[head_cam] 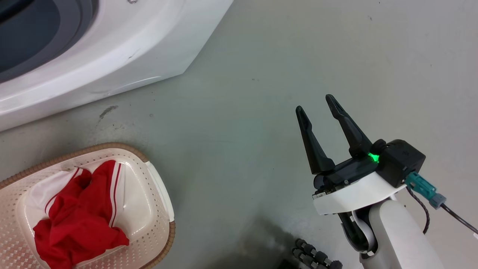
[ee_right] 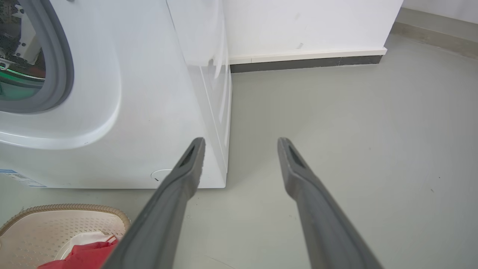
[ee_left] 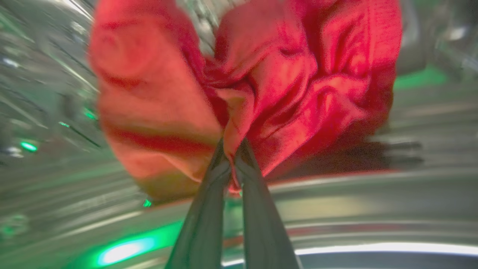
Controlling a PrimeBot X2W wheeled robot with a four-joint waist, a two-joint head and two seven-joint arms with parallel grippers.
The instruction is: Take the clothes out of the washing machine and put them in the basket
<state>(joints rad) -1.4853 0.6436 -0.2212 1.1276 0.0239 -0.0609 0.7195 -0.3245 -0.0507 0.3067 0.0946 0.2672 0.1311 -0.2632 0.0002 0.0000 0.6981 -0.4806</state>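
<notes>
Inside the steel drum (ee_left: 56,93) of the washing machine (head_cam: 112,56), my left gripper (ee_left: 233,144) is shut on a bunched red garment (ee_left: 283,82) of the clothes. Another red garment with white stripe trim (head_cam: 80,213) lies in the cream basket (head_cam: 158,194) on the floor at the lower left, also seen as red fabric (ee_right: 86,256) in the basket (ee_right: 67,216). My right gripper (head_cam: 317,104) hangs open over bare floor to the right of the machine (ee_right: 149,93), nothing between its fingers (ee_right: 190,160).
Grey floor (head_cam: 261,74) spreads to the right of the machine. A white wall with a dark skirting strip (ee_right: 306,63) stands behind. A black ribbed cable part (head_cam: 313,256) lies at the bottom edge near my right forearm.
</notes>
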